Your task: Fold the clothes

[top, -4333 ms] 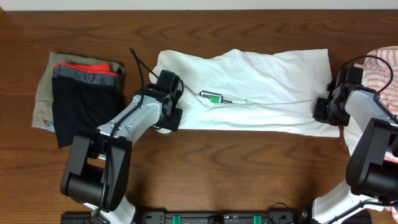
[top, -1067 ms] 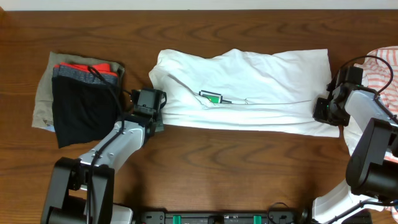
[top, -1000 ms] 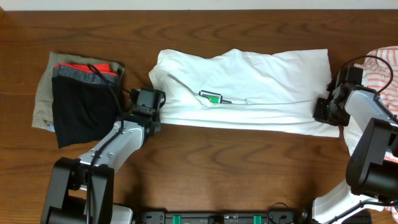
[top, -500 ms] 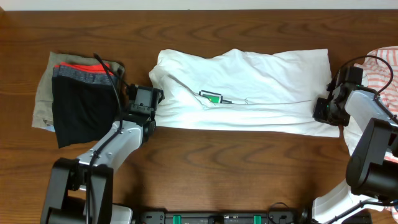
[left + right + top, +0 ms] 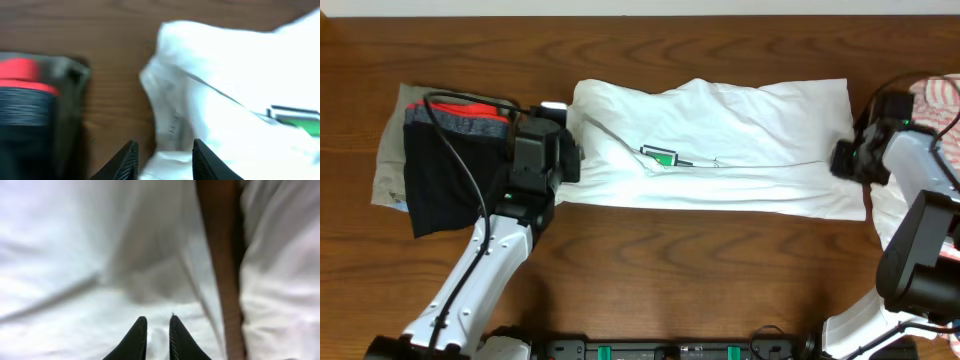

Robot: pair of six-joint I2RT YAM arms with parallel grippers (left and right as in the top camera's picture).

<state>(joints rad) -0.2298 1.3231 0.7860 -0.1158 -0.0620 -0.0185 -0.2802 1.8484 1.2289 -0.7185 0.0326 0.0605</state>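
**Shirt lying crosswise, one gripper at each end**

The plain white fabric shirt (image 5: 720, 140) lies flat at frame centre on the dark wooden table (image 5: 670, 280), with its long axis running left to right. A small green-and-black square print (image 5: 663, 155) sits left of its middle. A crease runs from the print towards the right end.

Left gripper (image 5: 165, 161): over the shirt's left end. The fingers stand moderately apart with white cloth showing below the gap, and nothing is visibly held.

Right gripper (image 5: 155, 336): over the shirt's right end. The fingers are drawn to a thin slit. I cannot tell whether a fold is pinched.

Key relation: the shirt spans the gap between the two grippers, and each arm is nearest its own end. The next fold probably goes across the long axis, bringing an end towards the middle (judgement only). The left end looks rumpled and may need smoothing.

Further out, a stack of folded black, grey, red and olive garments (image 5: 445, 165) sits at frame left, near the left gripper and apart from the shirt. A white orange-striped garment (image 5: 935, 100) lies at the right edge.
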